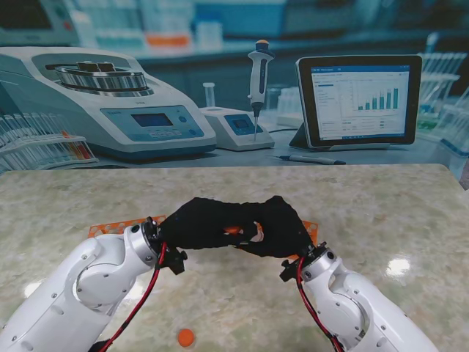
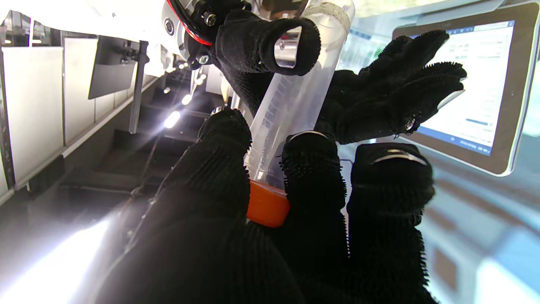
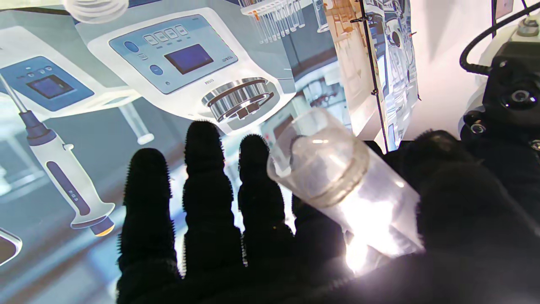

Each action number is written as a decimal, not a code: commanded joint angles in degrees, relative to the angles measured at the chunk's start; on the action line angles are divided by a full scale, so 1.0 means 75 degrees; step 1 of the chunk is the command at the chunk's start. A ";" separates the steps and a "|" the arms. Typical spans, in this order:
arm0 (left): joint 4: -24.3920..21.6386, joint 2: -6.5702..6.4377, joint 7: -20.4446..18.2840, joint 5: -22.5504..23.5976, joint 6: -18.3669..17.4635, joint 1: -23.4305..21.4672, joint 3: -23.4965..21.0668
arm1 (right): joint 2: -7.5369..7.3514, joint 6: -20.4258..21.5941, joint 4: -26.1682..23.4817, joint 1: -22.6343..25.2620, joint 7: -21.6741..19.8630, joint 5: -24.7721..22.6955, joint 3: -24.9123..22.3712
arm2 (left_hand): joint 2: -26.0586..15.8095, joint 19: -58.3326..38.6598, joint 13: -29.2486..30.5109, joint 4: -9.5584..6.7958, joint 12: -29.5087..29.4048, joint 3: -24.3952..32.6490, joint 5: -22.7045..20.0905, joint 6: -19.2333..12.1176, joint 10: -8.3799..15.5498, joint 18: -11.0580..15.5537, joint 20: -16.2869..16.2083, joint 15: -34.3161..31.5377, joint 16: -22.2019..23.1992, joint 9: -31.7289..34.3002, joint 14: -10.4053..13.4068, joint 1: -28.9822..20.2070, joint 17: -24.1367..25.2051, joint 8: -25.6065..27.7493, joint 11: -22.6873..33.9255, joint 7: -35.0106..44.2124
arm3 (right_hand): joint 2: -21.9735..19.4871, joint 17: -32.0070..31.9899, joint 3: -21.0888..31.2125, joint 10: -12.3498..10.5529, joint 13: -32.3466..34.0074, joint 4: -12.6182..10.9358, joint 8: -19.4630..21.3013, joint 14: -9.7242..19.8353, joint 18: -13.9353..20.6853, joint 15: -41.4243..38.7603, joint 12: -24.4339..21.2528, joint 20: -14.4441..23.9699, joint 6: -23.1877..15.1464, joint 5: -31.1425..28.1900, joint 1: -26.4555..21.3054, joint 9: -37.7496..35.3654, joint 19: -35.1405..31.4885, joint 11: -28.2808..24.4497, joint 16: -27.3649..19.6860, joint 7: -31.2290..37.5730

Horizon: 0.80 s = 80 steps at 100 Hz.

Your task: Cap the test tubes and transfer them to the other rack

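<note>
Orange screw cap (image 2: 266, 207), pinched in the left hand (image 2: 270, 219), should stay square on the clear plastic test tube (image 2: 295, 101) that the right hand (image 3: 270, 236) grips while twisting, high above the orange rack (image 1: 110, 229).

Three cameras, one meeting point

From the stand we look down at the desk (image 1: 381, 213); each wrist camera looks closely along its fingers (image 2: 310, 169), both sharing the clear tube (image 3: 337, 185) between our hands.

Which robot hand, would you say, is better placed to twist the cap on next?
Left: the left robot hand pinches the orange cap at the tube end; the right robot hand grips the tube.
</note>
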State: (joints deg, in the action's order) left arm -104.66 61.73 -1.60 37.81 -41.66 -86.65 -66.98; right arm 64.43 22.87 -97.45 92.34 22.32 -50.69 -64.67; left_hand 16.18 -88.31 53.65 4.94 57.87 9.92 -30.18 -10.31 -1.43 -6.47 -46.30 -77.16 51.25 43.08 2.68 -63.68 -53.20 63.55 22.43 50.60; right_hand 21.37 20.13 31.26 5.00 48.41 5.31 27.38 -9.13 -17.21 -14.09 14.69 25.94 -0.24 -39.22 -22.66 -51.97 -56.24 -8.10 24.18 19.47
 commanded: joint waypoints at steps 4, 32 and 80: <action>-0.0046 -0.0025 -0.0041 -0.0005 -0.0004 -0.0034 -0.0026 | -0.0039 -0.0122 -0.0105 0.0065 -0.0085 -0.0089 -0.0036 | -0.1623 0.0051 -0.0186 -0.0431 0.0418 0.2706 -0.1296 -0.0728 0.0247 -0.0061 -0.0126 -0.0002 -0.0065 0.0735 0.2156 -0.1372 -0.0043 0.1417 0.2973 0.3039 | -0.0310 -0.0349 -0.0112 0.0113 -0.0375 -0.0127 -0.0123 -0.0065 -0.0180 0.0352 -0.0231 -0.0292 0.0137 0.0254 0.0432 0.0317 0.0291 0.0191 -0.0255 -0.0148; -0.0136 -0.0048 -0.0120 0.0002 -0.0017 -0.0126 -0.0157 | -0.0071 -0.0336 -0.0170 0.0079 -0.0245 -0.0154 -0.0133 | -0.1621 0.0144 -0.0192 -0.0430 0.0438 0.2702 -0.1305 -0.0727 0.0250 -0.0063 -0.0249 -0.0007 -0.0061 0.0742 0.2142 -0.1372 -0.0022 0.1479 0.2953 0.3012 | -0.0302 -0.0620 -0.0027 0.0125 -0.0709 -0.0114 -0.0205 -0.0092 -0.0199 0.0478 -0.0454 -0.0535 0.0168 0.0346 0.0889 0.0570 0.0528 0.0260 -0.0519 -0.0177; -0.0240 -0.0087 -0.0248 0.0035 -0.0026 -0.0364 -0.0460 | -0.0120 -0.0396 -0.0264 0.0111 -0.0707 -0.0055 -0.0434 | -0.1608 0.0207 -0.0189 -0.0429 0.0445 0.2708 -0.1310 -0.0726 0.0236 -0.0066 -0.0355 -0.0013 -0.0044 0.0757 0.2111 -0.1372 -0.0018 0.1513 0.2950 0.2996 | -0.0304 -0.0811 0.0202 0.0069 -0.0880 -0.0075 -0.0253 -0.0090 -0.0210 0.0471 -0.0526 -0.0684 0.0114 0.0340 0.1333 0.0640 0.0614 0.0209 -0.0640 -0.0147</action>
State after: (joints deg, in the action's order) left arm -106.19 61.50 -3.11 37.93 -41.71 -88.73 -70.08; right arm 63.79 20.42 -98.95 92.89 17.55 -51.63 -67.37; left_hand 16.17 -86.89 53.66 4.95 57.87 9.93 -30.19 -10.33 -1.45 -6.54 -46.89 -77.17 51.25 42.45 3.10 -63.68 -52.66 64.32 22.44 50.58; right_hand 21.03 15.43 30.16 5.34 43.85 5.32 25.96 -9.41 -17.83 -12.63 11.26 22.28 -0.04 -38.64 -14.05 -48.58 -52.89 -6.74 20.61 19.37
